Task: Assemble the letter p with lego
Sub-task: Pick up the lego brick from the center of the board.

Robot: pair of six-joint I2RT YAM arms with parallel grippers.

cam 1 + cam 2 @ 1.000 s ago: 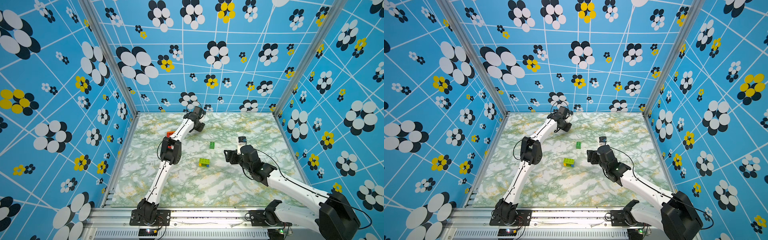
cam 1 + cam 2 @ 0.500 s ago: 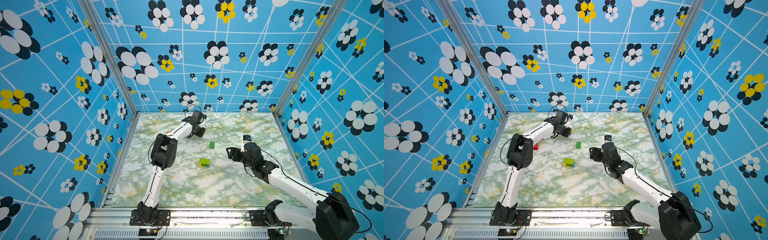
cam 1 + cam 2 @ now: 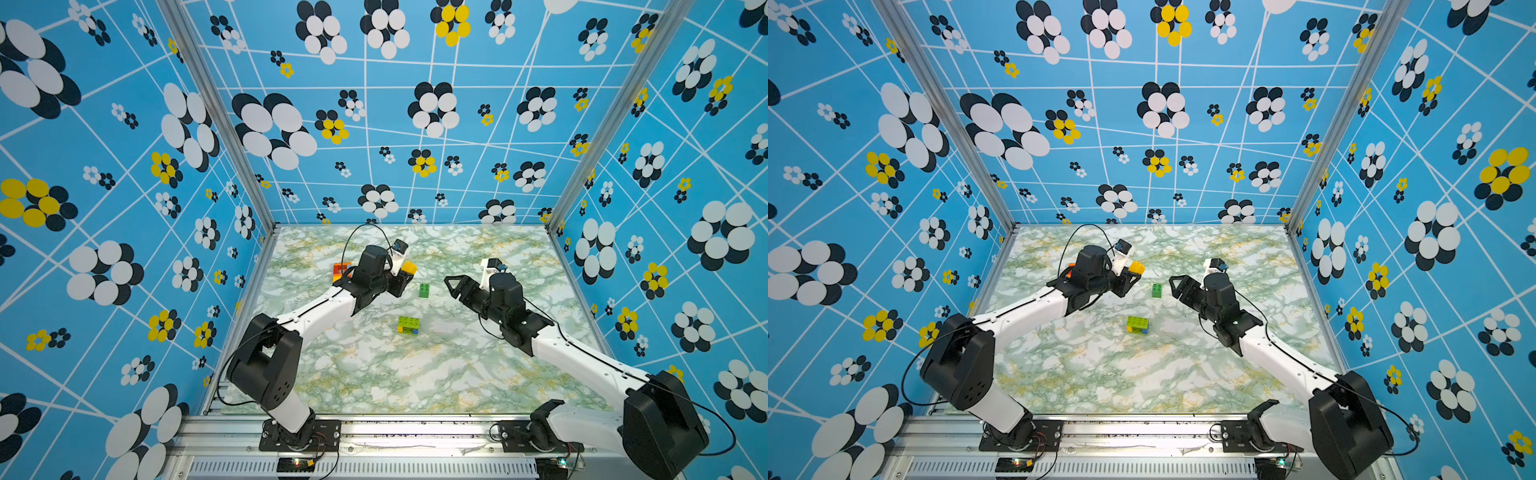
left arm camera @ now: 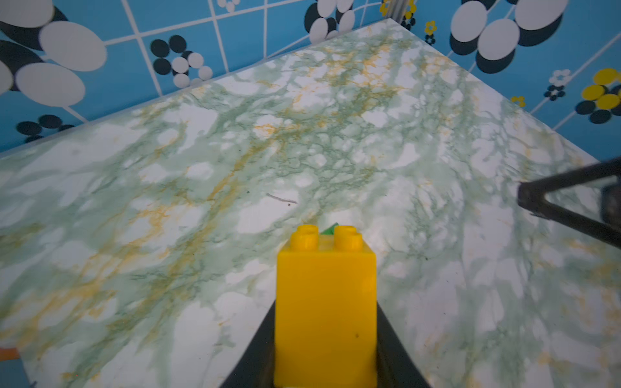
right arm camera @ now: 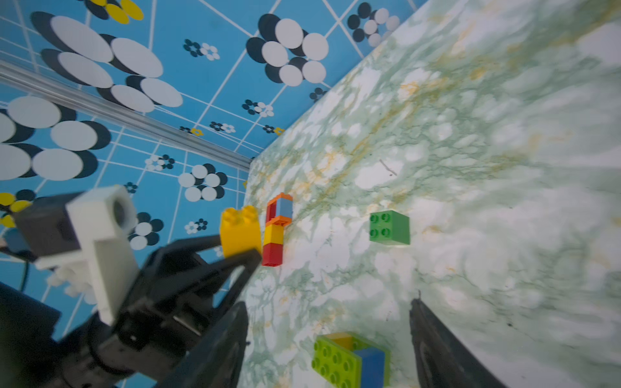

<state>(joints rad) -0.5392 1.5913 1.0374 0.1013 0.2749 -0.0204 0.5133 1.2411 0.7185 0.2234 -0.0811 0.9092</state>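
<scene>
Left wrist view: yellow brick is in my grip

Left wrist view shows the yellow brick point(image 4: 325, 309) squeezed between the two dark fingers of my left gripper point(image 4: 324, 352), studs pointing away from the camera. The jaws are mostly closed, pressing on its two flat sides. It is held up off the marble surface point(image 4: 201, 168).

These bricks are hard plastic. They are light and stiff, and they will not bend or break. The sides are smooth and a bit slippery, so I want to pinch the flat sides, not the studs, and keep the brick straight so it can click down.

The right gripper point(image 3: 454, 286) is wide open and holds nothing. It hangs just beside the green brick point(image 3: 424, 290), which sits alone on the surface.

Nearer to me lies a flat clump, the lime brick point(image 3: 407, 322) on top of yellow and blue ones. Far back on the left is the part-built letter point(image 5: 278, 230), lying flat, in red, yellow, orange and light blue. In a top view my left arm hides most of it, so I cannot tell how many bricks it has.

My left arm reaches far forward, bent at the elbow, with its wrist turned toward the middle. My right arm stretches in from the other side, low and pointing at the green brick.

I think the yellow brick goes onto the letter next.
</scene>
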